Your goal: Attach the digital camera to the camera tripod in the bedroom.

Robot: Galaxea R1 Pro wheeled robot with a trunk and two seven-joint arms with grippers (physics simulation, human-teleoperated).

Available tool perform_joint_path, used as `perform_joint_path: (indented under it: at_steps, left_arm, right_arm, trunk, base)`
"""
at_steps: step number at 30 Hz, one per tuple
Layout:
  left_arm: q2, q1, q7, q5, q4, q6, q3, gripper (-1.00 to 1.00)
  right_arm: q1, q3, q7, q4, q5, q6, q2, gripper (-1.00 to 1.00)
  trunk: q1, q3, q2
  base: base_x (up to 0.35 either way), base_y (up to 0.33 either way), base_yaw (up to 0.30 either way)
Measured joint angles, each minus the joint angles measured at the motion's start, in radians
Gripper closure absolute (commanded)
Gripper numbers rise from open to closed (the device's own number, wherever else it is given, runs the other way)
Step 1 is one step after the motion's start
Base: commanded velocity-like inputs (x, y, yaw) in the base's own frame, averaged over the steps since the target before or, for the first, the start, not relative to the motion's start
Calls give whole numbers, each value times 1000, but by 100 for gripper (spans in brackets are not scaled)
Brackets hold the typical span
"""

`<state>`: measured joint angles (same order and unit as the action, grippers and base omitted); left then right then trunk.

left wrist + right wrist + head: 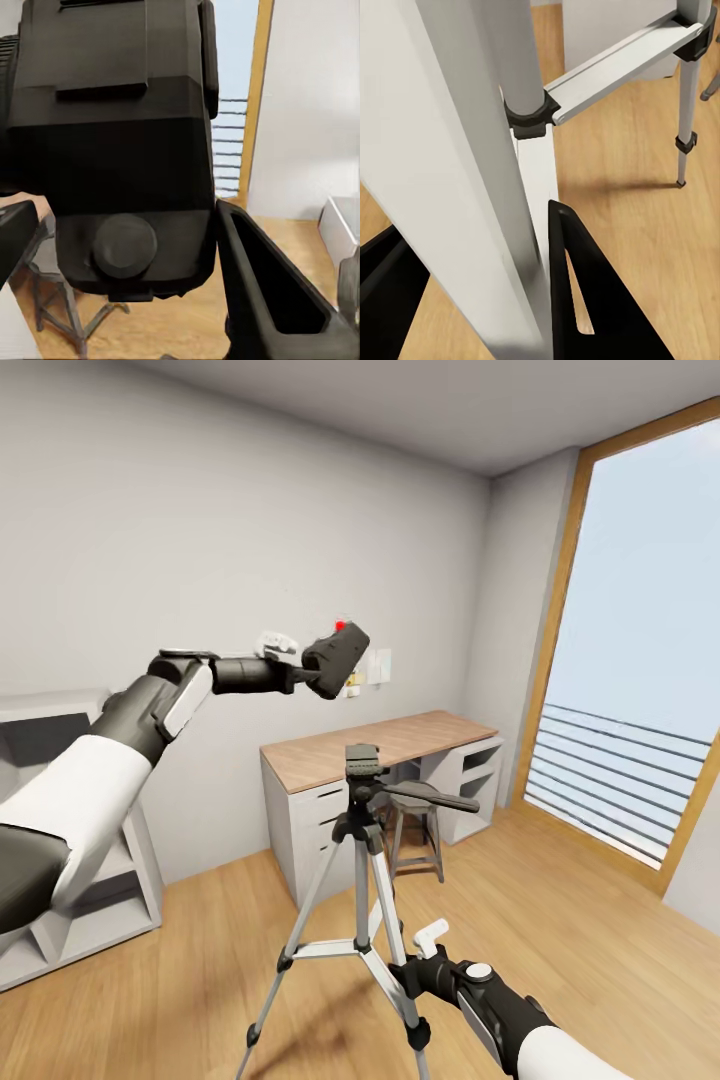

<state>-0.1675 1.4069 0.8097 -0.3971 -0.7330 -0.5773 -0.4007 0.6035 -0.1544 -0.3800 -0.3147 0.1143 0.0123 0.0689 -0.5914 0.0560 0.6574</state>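
Left, my left gripper (pixel 312 668) clamps the digital camera (pixel 338 647), held high and left of the camera tripod (pixel 362 840). No readable writing on either. Right, my right gripper (pixel 412 972) grips a tripod leg (pixel 472 195) near me.

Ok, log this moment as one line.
left gripper: holds digital camera raised | right gripper: on camera tripod leg | camera not mounted

No text, label, brand or number readable anywhere. Small pale and yellow papers (pixel 366 672) pinned on the wall above the bench (pixel 370 745), perhaps carrying print, but too small and blurred to make out. Nothing legible on the camera (pixel 338 650) or the tripod (pixel 362 800).
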Motion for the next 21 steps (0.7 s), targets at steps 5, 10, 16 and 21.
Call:
perform_joint_path:
  at_steps: [5, 10, 16, 21]
  left_arm:
    - [-1, 5, 86, 205, -84, -134, -12, 100]
    - [22, 40, 298, 397, -102, -173, -18, 100]
    - [41, 71, 435, 627, -95, -124, -20, 100]
    - [45, 75, 464, 730, -99, -84, -19, 100]
  right_arm:
    - [0, 0, 1, 0, 0, 0, 0, 100]
    - [0, 0, 1, 0, 0, 0, 0, 100]
    - [0, -1, 4, 1, -1, 0, 0, 100]
    - [0, -1, 4, 1, -1, -1, -1, 100]
  trunk:
    - [0, 0, 0]
    - [0, 0, 0]
    - [0, 0, 0]
    - [0, 0, 0]
  base:
    - [0, 0, 0]
    - [0, 0, 0]
    - [0, 0, 0]
    - [0, 0, 0]
